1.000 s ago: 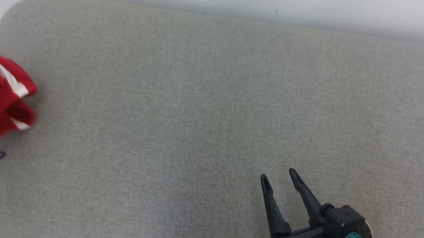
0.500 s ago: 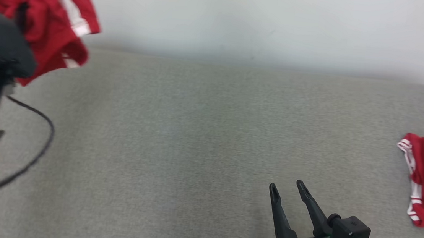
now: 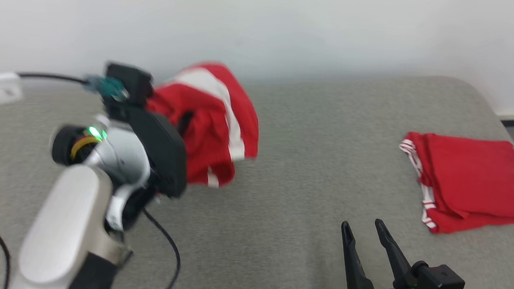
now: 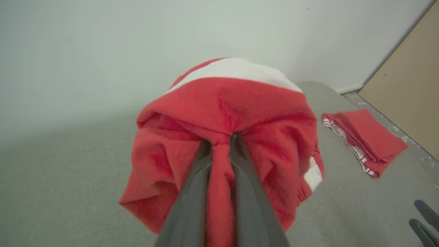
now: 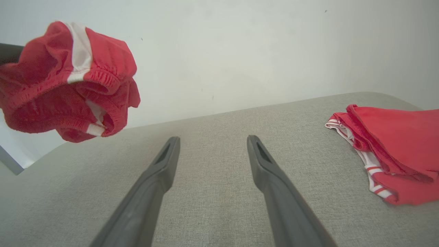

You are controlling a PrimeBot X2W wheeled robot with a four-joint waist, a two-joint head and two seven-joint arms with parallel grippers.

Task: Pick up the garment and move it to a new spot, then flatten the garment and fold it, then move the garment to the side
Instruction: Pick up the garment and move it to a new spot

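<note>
A bunched red garment (image 3: 213, 112) with white stripes hangs in the air, left of centre in the upper half of the head view. It is lifted clear of the grey fabric-covered desk (image 3: 304, 190) and partly set against the pale wall (image 3: 295, 22). The left gripper (image 4: 221, 140) holds it. In the left wrist view its two dark fingers (image 4: 192, 195) are drawn narrow, pinching a fold of red cloth between their tips, with the rest of the fabric ballooning around them. The pale left arm (image 3: 68, 226) rises from the lower left of the head view, with a black cable (image 3: 169, 248) trailing under it. The right gripper (image 3: 363, 224) sits at the lower right, low over the desk, its fingers spread wide and holding nothing. A second red garment (image 3: 473, 177), folded flat, lies on the desk near the right edge, well apart from the lifted one.
</note>
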